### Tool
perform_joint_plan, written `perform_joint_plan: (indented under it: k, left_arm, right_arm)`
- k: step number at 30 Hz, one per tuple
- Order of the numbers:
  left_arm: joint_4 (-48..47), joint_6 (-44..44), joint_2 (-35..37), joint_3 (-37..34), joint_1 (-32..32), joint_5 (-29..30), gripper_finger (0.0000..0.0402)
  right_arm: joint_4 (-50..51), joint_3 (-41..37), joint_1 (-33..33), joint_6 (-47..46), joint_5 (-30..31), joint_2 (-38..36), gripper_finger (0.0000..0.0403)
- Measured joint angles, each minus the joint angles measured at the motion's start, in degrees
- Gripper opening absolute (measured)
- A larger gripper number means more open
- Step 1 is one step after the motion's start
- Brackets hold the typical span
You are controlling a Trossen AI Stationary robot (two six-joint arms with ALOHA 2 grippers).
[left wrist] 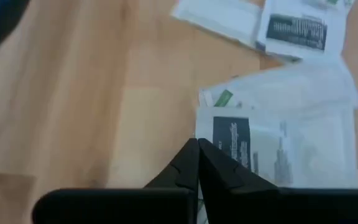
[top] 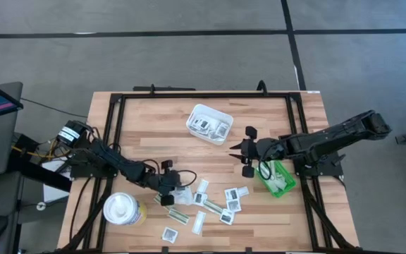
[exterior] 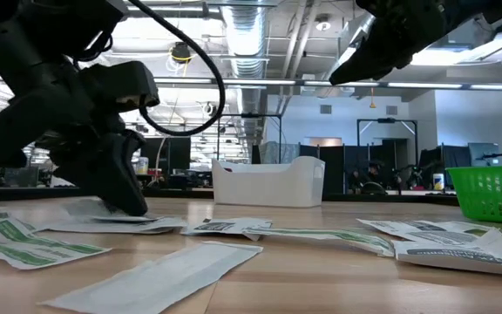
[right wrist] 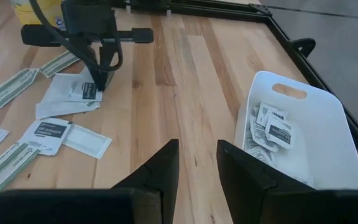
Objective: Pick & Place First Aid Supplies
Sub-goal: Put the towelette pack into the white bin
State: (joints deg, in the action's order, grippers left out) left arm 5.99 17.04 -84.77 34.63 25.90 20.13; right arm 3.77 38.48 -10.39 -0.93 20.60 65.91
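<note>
Many small flat packets (top: pixel 217 201) lie scattered on the near middle of the wooden table: square white ones with dark print and narrow white-and-green strips. My left gripper (top: pixel 175 185) points down at the left side of this scatter, shut on the edge of a square white packet (left wrist: pixel 247 146); it also shows in the right wrist view (right wrist: pixel 98 84). My right gripper (right wrist: pixel 196 146) is open and empty, held above the table (top: pixel 240 150) between the white tray (top: pixel 210 121) and the green bin (top: pixel 279 178). Several packets lie in the tray (right wrist: pixel 272 130). My left gripper has its two shut fingers on the square packet's edge (left wrist: pixel 205 134), beside its dark print. The fingers come from above, pointing down (right wrist: pixel 101 68). The packet lies flat on other packets and the table.
A yellow-and-white round container (top: pixel 122 208) stands at the near left, beside the left arm. The green bin stands at the right under the right arm. A black frame (top: pixel 203 95) runs round the table. Bare wood lies between the packets and the tray.
</note>
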Motion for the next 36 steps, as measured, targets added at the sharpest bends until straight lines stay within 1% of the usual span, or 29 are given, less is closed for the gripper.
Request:
perform_joint_plan:
  k: [7,11,15,21,24,28,32,36]
  left_arm:
    - [2.5,1.26,3.87,0.02,0.47,0.18,0.0011]
    - [3.2,1.37,5.83,0.09,1.73,0.31,0.0028]
    - [3.7,1.22,6.01,0.09,2.76,1.38,0.0051]
    - [3.89,2.74,5.96,0.13,2.74,1.9,0.0071]
    - [3.95,3.72,4.85,0.18,2.72,1.73,0.0087]
    - [3.95,7.44,1.47,0.2,2.23,1.72,0.012]
    - [4.0,7.98,-1.79,0.2,2.06,2.52,0.0154]
    - [4.56,9.2,-2.86,0.23,2.06,2.79,0.0177]
  right_arm:
    - [0.26,0.0,0.81,-2.54,0.0,0.0,0.0102]
    - [0.31,0.0,0.31,-2.78,-0.02,0.0,0.0102]
    - [0.27,0.0,-0.14,-2.73,-0.02,0.0,0.0102]
    - [0.18,0.0,0.0,-2.46,-0.02,0.0,0.0102]
    - [0.14,0.0,0.02,-1.72,-0.01,0.0,0.0102]
    - [0.03,0.0,0.02,-1.3,0.0,0.0,0.0102]
    - [-0.16,0.0,0.06,1.08,0.02,0.0,0.0102]
    - [-1.6,0.0,0.58,1.54,0.0,0.0,0.0102]
